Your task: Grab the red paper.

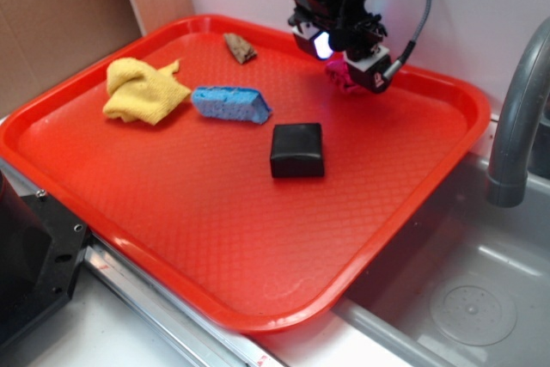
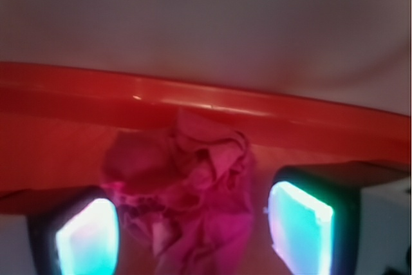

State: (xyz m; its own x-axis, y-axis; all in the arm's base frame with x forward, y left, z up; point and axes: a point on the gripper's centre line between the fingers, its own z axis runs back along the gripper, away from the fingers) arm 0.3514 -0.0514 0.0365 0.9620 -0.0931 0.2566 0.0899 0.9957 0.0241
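Note:
The red paper [image 1: 340,73] is a crumpled pink ball lying near the far rim of the red tray [image 1: 215,212]. My gripper [image 1: 348,62] is lowered over it with one finger on each side. In the wrist view the red paper [image 2: 187,185] fills most of the space between the two glowing pads [image 2: 87,239]. The left pad sits close to the paper, while a narrow gap shows by the right pad. The gripper [image 2: 193,233] is open around the ball. The tray rim [image 2: 193,98] runs just behind it.
On the tray lie a yellow cloth [image 1: 142,90], a blue sponge [image 1: 230,103], a black block [image 1: 297,149] and a small brown piece [image 1: 240,47]. A sink [image 1: 464,298] with a grey faucet [image 1: 516,118] is to the right. A wall rises behind the tray.

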